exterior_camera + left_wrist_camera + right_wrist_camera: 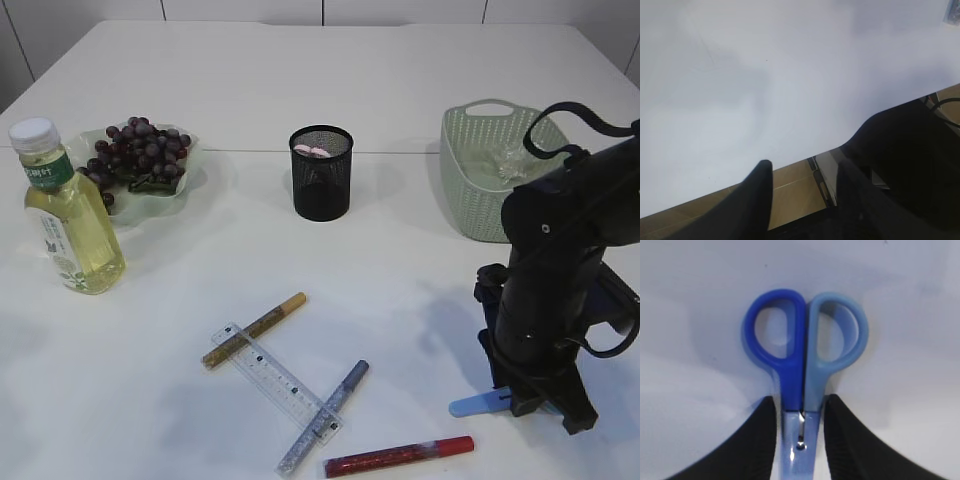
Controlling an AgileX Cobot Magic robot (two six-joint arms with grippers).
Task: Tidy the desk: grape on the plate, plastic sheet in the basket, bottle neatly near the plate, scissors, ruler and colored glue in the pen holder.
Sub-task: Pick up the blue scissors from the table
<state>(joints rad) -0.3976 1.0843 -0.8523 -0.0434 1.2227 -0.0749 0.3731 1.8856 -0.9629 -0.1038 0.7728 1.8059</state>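
Right wrist view: the scissors lie flat on the white table, loops pointing away from the camera, dark blue loop on the left and light blue on the right. The right gripper straddles them just below the loops; its two black fingers sit close against either side of the pivot area, not yet closed on the scissors.

In the exterior view the same gripper is down at the table's front right, and a light blue tip of the scissors shows to its left. A red glue lies just beside that, at the front edge. Left of it a silver glue crosses the clear ruler, and a gold glue touches the ruler's far end.

The black mesh holder stands mid-table with something pink inside. The green basket sits at the right with a clear sheet in it. At the left, grapes rest on the plate, with the bottle upright near it.

The left gripper hangs over the table's edge, jaws apart and empty.
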